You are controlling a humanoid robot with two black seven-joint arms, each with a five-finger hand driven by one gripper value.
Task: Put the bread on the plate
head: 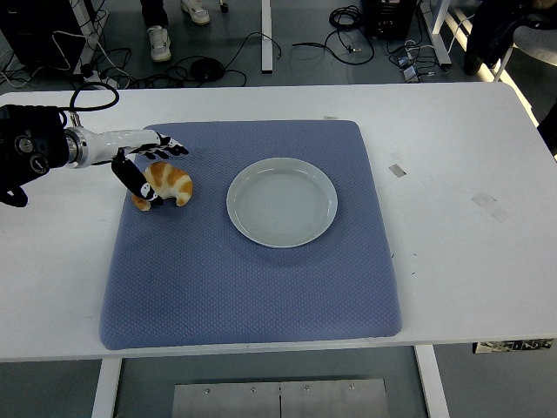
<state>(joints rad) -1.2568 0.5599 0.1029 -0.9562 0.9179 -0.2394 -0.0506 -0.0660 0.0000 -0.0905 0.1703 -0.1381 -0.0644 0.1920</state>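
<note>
A golden croissant point(174, 185) lies on the left part of the blue mat point(252, 287). An empty white plate point(281, 202) sits at the mat's middle, a short way to the croissant's right. My left hand point(155, 168) reaches in from the left edge and is down at the croissant. Its fingers are spread: the thumb point(139, 181) lies across the bread's left end, and the other fingertips point(171, 149) hover just beyond its far side. The hand is open, not closed on the bread. The right arm does not show.
The mat lies on a white table point(470, 174) with tape marks on the right side. Cables and a person's shoes show on the floor beyond the far edge.
</note>
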